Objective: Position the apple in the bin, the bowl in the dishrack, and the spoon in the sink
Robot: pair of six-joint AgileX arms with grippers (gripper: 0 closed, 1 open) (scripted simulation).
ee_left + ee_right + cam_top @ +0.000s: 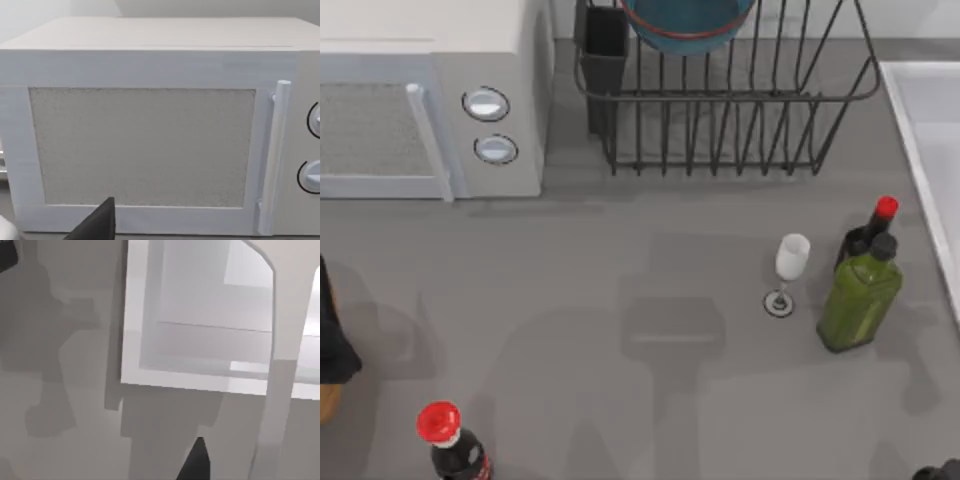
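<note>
Bowl (687, 22) sits in the dishrack (725, 120) at 12 o'clock on the table, leaning among the upright bars (that leg of the task looks done). Sink (932, 130) lies along the 3 o'clock edge; the right wrist view looks down into its pale basin (200, 325), no spoon visible in it. Apple and spoon cannot be located.

Left arm (332, 340) is at the 9 o'clock edge, facing the microwave (150, 130). Right arm (940, 472) is at the 5 o'clock corner. Whether either arm's jaws are open, or holding anything, cannot be told.

Wine glass (788, 270) and green bottle (860, 295) stand near 3 o'clock, clear of the sink.
</note>
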